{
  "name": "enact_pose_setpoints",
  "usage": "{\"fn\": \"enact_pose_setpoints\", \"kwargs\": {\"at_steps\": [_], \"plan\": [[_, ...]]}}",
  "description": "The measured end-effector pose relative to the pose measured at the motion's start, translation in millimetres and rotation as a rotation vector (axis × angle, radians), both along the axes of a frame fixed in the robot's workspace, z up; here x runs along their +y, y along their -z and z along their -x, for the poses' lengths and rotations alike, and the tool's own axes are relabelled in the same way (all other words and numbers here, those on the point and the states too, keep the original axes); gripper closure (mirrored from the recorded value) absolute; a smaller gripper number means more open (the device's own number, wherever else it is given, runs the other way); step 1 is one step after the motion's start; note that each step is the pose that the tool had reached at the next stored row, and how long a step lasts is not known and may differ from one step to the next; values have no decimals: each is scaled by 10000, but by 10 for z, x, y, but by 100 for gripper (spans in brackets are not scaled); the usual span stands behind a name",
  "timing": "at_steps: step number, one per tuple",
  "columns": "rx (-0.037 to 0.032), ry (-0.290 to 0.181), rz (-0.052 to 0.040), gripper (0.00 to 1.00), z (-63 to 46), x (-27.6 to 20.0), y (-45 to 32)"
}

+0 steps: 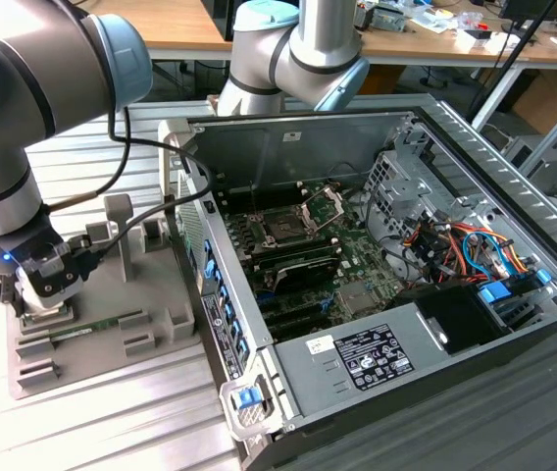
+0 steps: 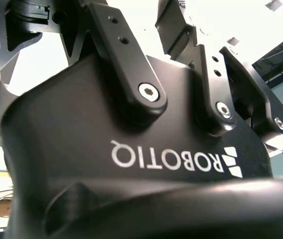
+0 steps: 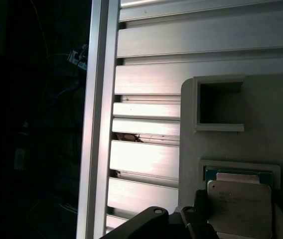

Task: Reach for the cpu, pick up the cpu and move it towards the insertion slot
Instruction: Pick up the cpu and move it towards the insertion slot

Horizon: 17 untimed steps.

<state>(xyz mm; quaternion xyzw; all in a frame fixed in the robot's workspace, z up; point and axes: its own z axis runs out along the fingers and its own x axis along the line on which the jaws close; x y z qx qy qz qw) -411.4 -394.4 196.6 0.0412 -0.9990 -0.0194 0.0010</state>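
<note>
Exterior view, lower left: the gripper (image 1: 43,299) hangs over a grey holder (image 1: 112,324), open or closed I cannot tell; first wrist view shows the cpu (image 3: 238,206) lying in the holder's recess; the insertion slot (image 1: 283,228) sits mid-frame

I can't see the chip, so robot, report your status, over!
Gripper low over the grey fixture, close by the cpu. Cpu lying in the fixture. Insertion slot across in the case, frame raised.
</note>
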Motion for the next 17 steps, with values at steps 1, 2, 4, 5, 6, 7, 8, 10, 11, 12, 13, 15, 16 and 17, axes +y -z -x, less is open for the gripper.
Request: {"fn": "enact_pose_setpoints", "kwargs": {"at_steps": [1, 2, 4, 5, 6, 7, 8, 10, 11, 12, 13, 15, 16, 17], "plan": [[-1, 0, 0, 45, 0, 0, -2], [0, 1, 0, 45, 0, 0, -4], [1, 0, 1, 45, 0, 0, -7], [0, 0, 0, 45, 0, 0, -10], [1, 0, 0, 45, 0, 0, -11], [0, 0, 0, 45, 0, 0, -12], [0, 1, 0, 45, 0, 0, -14], [0, 0, 0, 45, 0, 0, -18], [0, 0, 0, 45, 0, 0, -20], [0, 0, 0, 45, 0, 0, -22], [0, 1, 0, 45, 0, 0, -25], [0, 1, 0, 45, 0, 0, -31], [0, 0, 0, 45, 0, 0, -33], [0, 0, 0, 45, 0, 0, -35]]}}
